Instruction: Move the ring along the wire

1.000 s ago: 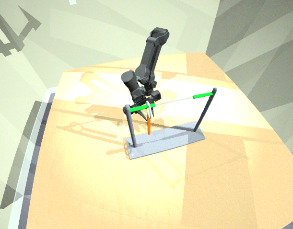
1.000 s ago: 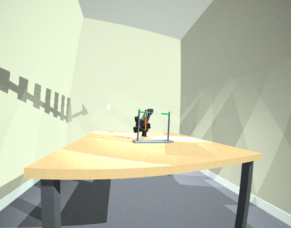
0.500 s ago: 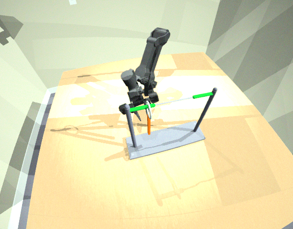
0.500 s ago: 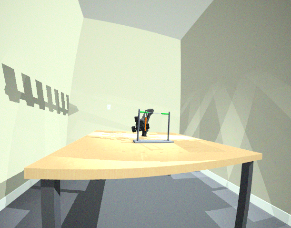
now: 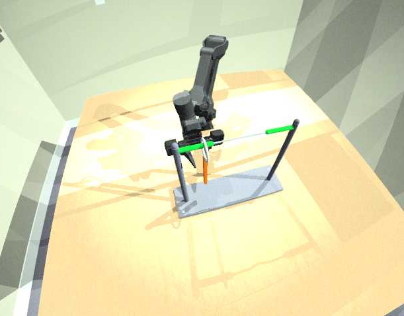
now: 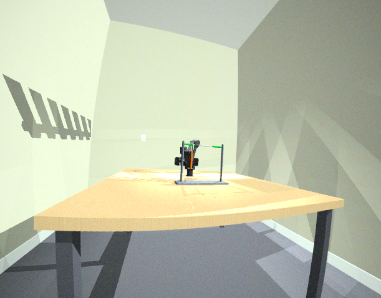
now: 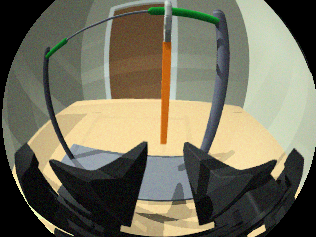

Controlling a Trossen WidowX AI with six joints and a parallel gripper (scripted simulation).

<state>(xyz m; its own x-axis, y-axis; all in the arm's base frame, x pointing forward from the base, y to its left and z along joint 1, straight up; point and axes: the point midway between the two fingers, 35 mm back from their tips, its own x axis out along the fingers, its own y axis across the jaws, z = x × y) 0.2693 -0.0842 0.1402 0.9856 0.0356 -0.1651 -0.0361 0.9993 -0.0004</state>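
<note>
A white ring (image 5: 204, 153) (image 7: 167, 23) (image 6: 191, 159) with an orange handle (image 5: 205, 171) (image 7: 165, 93) hangs on the green part (image 5: 190, 147) (image 7: 193, 15) of the wire by the left post (image 5: 180, 173) (image 7: 221, 80). The thin grey wire (image 5: 242, 136) runs to the other green part (image 5: 279, 129) (image 6: 217, 146) (image 7: 59, 46) at the right post (image 5: 283, 149). My gripper (image 5: 200, 162) (image 7: 165, 146) is open and empty behind the wire. Its fingers stand low on either side of the handle's lower end, a little short of it, touching nothing.
The two posts stand on a grey base plate (image 5: 229, 195) (image 6: 201, 182) (image 7: 86, 155) on a wooden table (image 5: 127, 254) (image 6: 184, 204). My arm's base stands behind the wire stand.
</note>
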